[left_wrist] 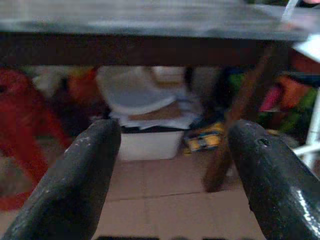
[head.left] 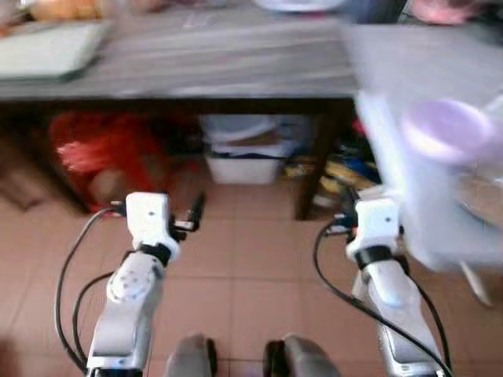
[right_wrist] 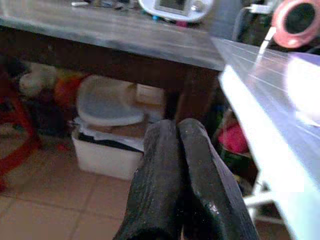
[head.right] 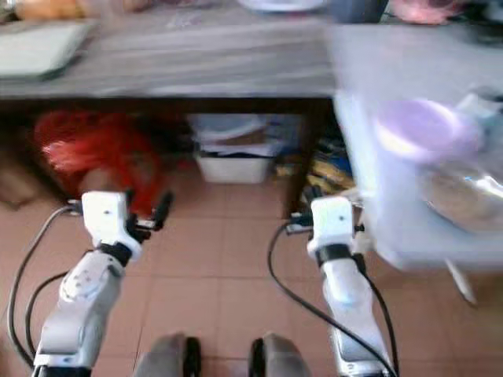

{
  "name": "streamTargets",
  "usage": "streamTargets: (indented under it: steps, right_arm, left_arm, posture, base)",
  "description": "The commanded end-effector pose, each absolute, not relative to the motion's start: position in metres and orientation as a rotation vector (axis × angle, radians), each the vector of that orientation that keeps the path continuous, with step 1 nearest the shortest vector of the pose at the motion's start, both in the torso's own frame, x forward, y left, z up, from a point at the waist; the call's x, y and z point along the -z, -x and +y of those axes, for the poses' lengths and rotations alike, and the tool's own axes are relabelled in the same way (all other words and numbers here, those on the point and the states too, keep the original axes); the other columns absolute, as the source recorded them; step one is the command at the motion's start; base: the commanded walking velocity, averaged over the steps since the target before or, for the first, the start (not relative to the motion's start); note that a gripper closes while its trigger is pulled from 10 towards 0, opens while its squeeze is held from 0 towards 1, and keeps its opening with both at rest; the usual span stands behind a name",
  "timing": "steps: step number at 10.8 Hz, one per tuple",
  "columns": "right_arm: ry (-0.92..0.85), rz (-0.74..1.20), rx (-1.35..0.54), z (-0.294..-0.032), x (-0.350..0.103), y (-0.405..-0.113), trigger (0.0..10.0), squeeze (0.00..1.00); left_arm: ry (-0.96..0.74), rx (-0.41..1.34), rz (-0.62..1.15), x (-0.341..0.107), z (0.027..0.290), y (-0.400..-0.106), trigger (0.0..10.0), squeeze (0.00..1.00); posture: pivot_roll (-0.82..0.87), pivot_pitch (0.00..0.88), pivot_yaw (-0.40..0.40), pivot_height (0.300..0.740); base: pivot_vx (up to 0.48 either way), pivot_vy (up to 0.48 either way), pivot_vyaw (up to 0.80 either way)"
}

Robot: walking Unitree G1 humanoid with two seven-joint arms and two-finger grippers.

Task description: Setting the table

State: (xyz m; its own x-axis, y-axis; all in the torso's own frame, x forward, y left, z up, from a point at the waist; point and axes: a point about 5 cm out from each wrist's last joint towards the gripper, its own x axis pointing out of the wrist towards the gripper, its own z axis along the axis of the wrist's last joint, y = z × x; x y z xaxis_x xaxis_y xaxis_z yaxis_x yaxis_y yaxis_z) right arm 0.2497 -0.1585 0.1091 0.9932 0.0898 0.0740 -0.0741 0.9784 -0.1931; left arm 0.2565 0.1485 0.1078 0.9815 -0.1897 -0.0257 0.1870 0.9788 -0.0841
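The head views were blurred. Both arms reached forward over a tiled floor [head.left: 236,267], short of a dark wooden worktop [head.left: 204,63] that ran across the far side. The left gripper [left_wrist: 170,175] stood wide, its two black fingers [left_wrist: 75,185] well apart with nothing between them, pointing at the space under the worktop. The right gripper [right_wrist: 177,180] had its fingers pressed together, holding nothing, and hung near the worktop's leg [head.left: 310,169].

On the right a pale table [head.right: 440,228] came nearer than the dark worktop, its near corner just beside the right wrist. On it lay a lilac bowl [head.right: 424,129] and, nearer, a shiny bowl-like thing [head.right: 464,196] too blurred to name. At the worktop's far left lay a flat pale board or tray [head.left: 47,51], and at its far edge a white round thing [right_wrist: 175,7]; a pink ring-shaped thing [right_wrist: 300,20] showed beyond the pale table.

Under the worktop stood a white bin [head.left: 244,161] with a grey lid resting in it, a red stool [head.left: 102,153] to its left, and bright clutter [head.left: 346,177] to its right, past the leg. The robot's feet [head.left: 244,357] showed at the near edge.
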Motion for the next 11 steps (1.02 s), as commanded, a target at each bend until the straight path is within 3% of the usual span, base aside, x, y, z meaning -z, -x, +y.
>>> streamTargets:
  steps: [1,4,11]
  right_arm:
    - [0.201,-0.121,-0.106,-0.152,-0.118,-0.248,10.0,0.00]
    - [0.284,-0.184,-0.120,-0.153,-0.130,-0.245,10.0,0.00]
    - [0.297,-0.177,-0.077,-0.156,-0.132,-0.250,10.0,0.00]
  left_arm:
    - [0.076,0.153,0.039,-0.108,0.156,-0.251,10.0,0.00]
    - [0.090,0.133,0.056,-0.105,0.158,-0.244,10.0,0.00]
    - [0.098,0.151,0.051,-0.110,0.151,-0.245,10.0,0.00]
  posture:
    - [-0.07,0.146,0.027,0.740]
    - [-0.07,0.148,0.018,0.740]
    - [-0.07,0.142,0.022,0.740]
  base:
    - [0.000,0.000,0.00]
    - [0.000,0.000,0.00]
    - [0.000,-0.386,0.00]
